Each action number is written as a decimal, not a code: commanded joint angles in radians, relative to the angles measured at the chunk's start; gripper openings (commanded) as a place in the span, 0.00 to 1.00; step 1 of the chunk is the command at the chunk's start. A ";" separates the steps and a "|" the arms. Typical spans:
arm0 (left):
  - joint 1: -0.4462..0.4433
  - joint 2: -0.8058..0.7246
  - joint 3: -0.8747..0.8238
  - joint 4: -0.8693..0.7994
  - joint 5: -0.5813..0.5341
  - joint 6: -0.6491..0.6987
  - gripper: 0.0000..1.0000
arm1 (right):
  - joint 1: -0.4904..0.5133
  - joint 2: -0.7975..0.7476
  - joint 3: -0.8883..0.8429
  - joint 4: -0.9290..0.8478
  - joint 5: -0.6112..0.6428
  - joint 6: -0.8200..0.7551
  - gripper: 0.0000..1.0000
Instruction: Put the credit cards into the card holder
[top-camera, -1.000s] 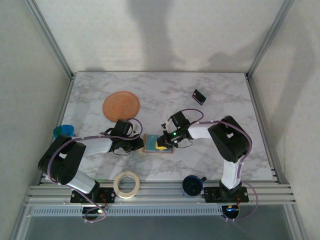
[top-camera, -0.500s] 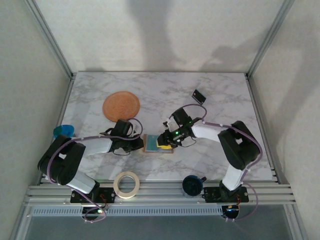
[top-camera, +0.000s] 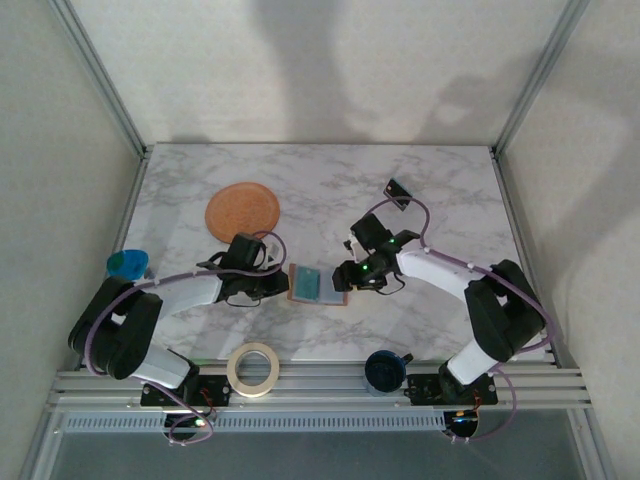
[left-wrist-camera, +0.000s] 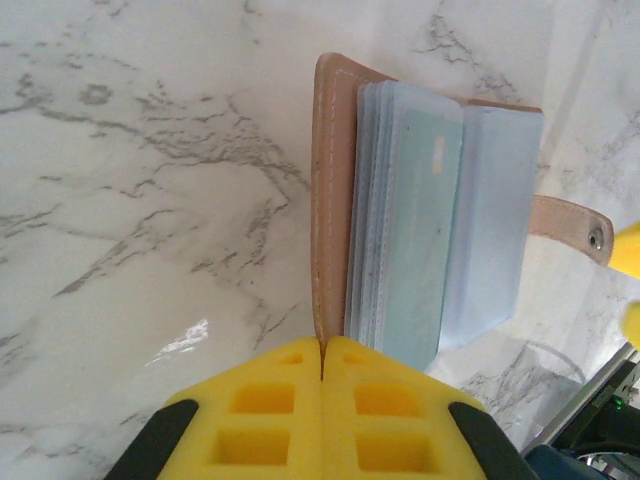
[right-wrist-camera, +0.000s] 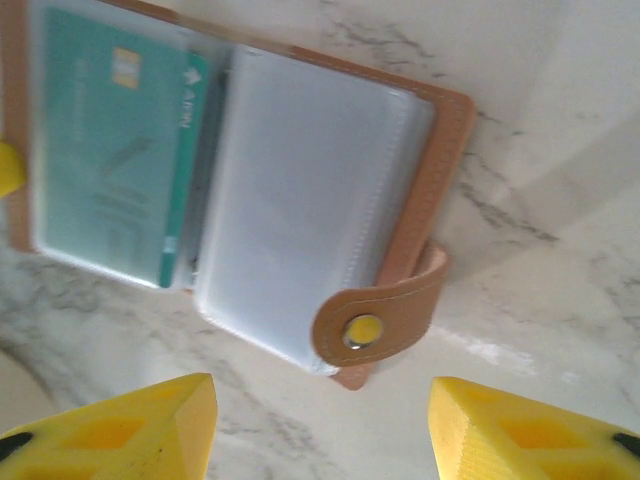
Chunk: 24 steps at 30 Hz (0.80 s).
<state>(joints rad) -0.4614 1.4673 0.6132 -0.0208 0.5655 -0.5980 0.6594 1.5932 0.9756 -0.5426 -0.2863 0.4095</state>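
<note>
The tan-pink card holder (top-camera: 318, 285) lies open on the marble table, its clear sleeves (right-wrist-camera: 300, 200) fanned out. A teal card (right-wrist-camera: 110, 140) sits inside a left sleeve, also seen as the teal card (left-wrist-camera: 415, 220) from the left wrist. The snap tab (right-wrist-camera: 375, 320) curls over the right edge. My left gripper (left-wrist-camera: 322, 345) is shut on the holder's left leather cover (left-wrist-camera: 328, 200). My right gripper (right-wrist-camera: 320, 430) is open, just off the tab side, touching nothing. A dark card (top-camera: 398, 189) lies at the back right. The whitish card is hidden.
A round orange-brown disc (top-camera: 242, 211) lies back left. At the near edge sit a tape roll (top-camera: 252, 368) and a dark blue round object (top-camera: 384, 369). A blue-green object (top-camera: 127, 264) sits at the table's left edge.
My right gripper has pulled back to the right off the card holder, uncovering its sleeves and the teal card. The left gripper has kept its hold on the cover.
</note>
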 joint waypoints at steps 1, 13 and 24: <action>-0.010 -0.022 0.017 -0.033 0.014 0.019 0.00 | 0.013 0.050 0.008 -0.005 0.073 -0.013 0.54; -0.012 -0.055 0.038 -0.086 -0.006 0.025 0.00 | 0.008 0.072 0.007 0.029 0.115 -0.033 0.00; -0.115 0.041 0.229 -0.100 -0.001 0.009 0.10 | 0.008 0.145 -0.023 0.202 -0.143 -0.033 0.00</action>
<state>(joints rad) -0.5407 1.4693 0.7921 -0.1246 0.5537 -0.5957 0.6636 1.7142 0.9726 -0.4042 -0.3428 0.3805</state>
